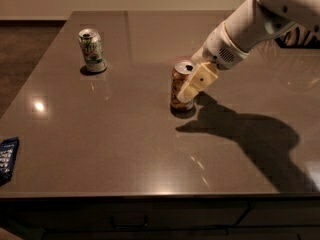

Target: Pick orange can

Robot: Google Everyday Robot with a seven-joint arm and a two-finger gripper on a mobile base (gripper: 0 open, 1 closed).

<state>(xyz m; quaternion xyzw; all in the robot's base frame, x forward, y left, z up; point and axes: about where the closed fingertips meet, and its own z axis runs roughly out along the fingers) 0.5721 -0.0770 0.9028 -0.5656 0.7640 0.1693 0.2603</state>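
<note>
A: Where is the orange can?

B: Upright near the middle of the dark surface, silver top showing.

A: And the gripper?

B: Right against the can's side at 3 o'clock, its cream part overlapping the can in this view. The white arm reaches in from 2 o'clock.

A: Is the gripper released or clamped on the can?

B: Not clamped; it is still wide open, though whether it is starting to close I cannot tell. The can's base rests on the surface.

A: What else is there?

B: 1 green-and-white can, upright, at 10 o'clock from the orange can and well apart. A blue packet sits at the surface's edge at 8 o'clock, partly cut off. The arm's shadow lies at 4 o'clock from the orange can.
</note>
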